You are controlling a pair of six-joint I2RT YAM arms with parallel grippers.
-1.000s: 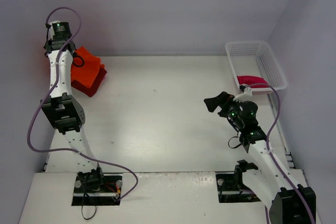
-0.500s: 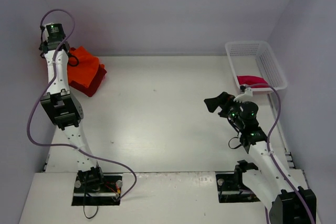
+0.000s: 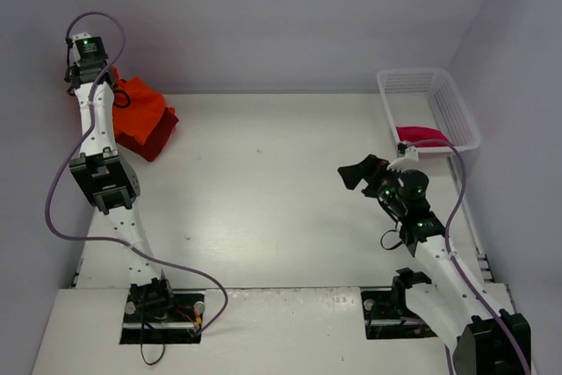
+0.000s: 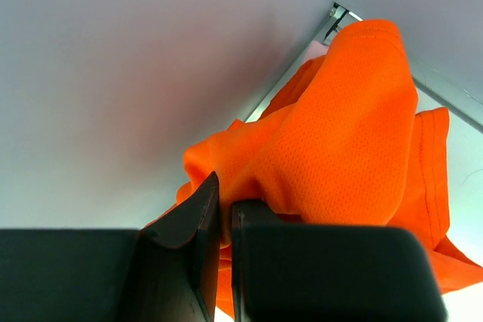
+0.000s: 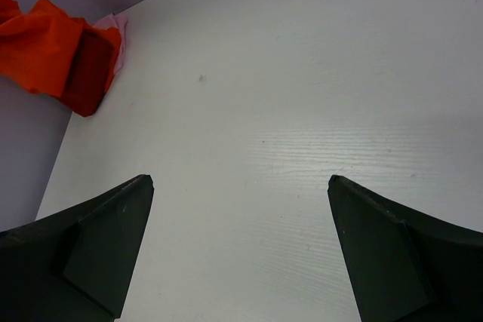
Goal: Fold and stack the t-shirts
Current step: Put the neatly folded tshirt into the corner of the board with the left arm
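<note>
**Top external: left tool clamped on the orange shirt at the far-left corner, right tool wide and empty**

White flat counter (image 3: 263, 199) carries everything. Bright orange cloth t-shirt (image 3: 140, 104) is at the far-left corner, bunched, lying on the dark red cloth t-shirt (image 3: 156, 142), with both near the left wall. White plastic mesh basket (image 3: 458, 111) at the far right holds the crimson-pink cloth t-shirt (image 3: 421, 135), crumpled.

Left tool (image 4: 224, 213): jaws nearly together with a fold of orange cloth pinched between them. The rest of the shirt drapes away toward the corner. Only the left wrist view shows this, since the wrist hides the jaws from above.

Right tool (image 5: 240, 180): jaws wide with nothing between them, over the counter right of centre, aimed toward the far-left corner.

Key relation: the orange shirt is right at the left arm and well apart from the right tool, diagonally across the counter. The pink shirt lies to the far right of the right tool, off its aim. The right arm is clearly the nearer one.

My read: orange is going onto dark red as the stack, and pink is not yet done. The right tool would need to swing round to the basket. Risk: orange gets released bunched rather than flat.
</note>
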